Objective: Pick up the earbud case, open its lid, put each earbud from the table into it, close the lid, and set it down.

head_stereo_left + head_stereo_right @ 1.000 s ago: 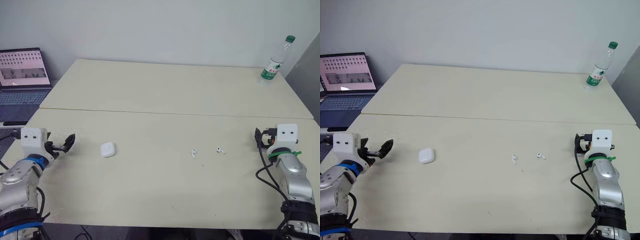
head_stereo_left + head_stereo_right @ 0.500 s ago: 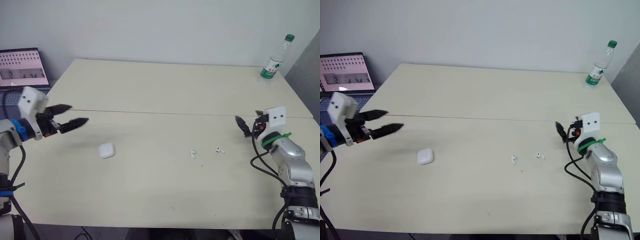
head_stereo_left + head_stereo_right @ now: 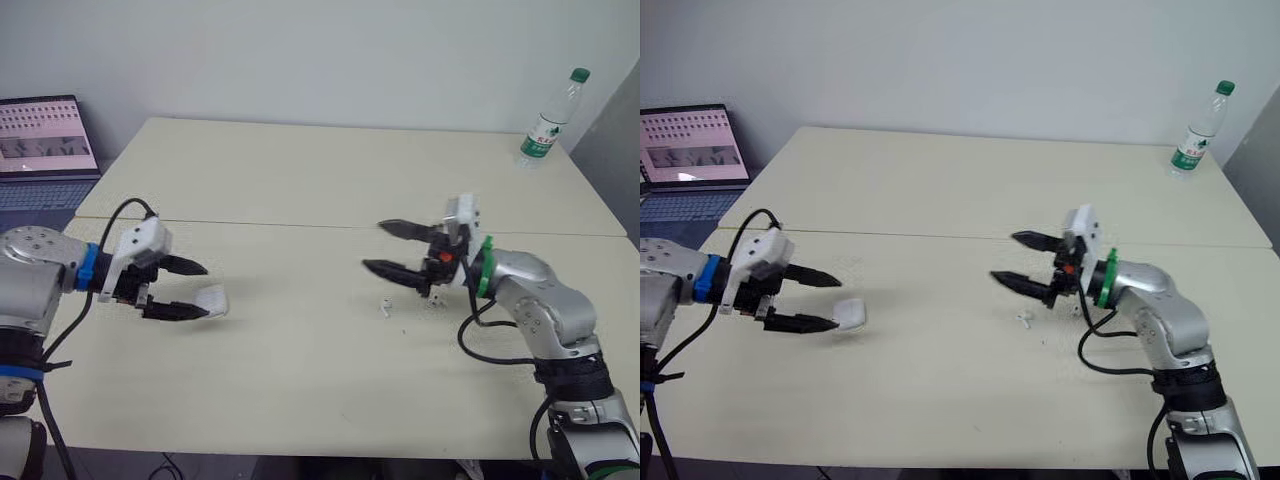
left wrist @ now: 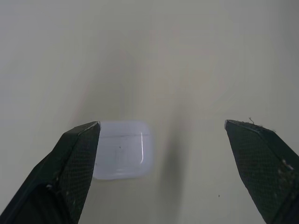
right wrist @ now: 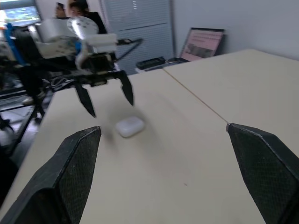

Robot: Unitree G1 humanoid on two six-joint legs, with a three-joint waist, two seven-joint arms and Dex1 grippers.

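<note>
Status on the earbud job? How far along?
Done: nothing yet. The earbud case lies on the table, lid shut. In hand: the left gripper is open with the case below and just beyond its fingertips, not gripped; the right gripper hangs open near an earbud on the table. Left: lift, open lid, load earbuds, close, set down.

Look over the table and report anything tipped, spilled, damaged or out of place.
Nothing stands out. The earbud case lies flat with its lid shut beside the left gripper, whose jaws are open. An earbud lies loose on the table near the right gripper, as the task expects. The bottle stands upright at the far corner.
</note>
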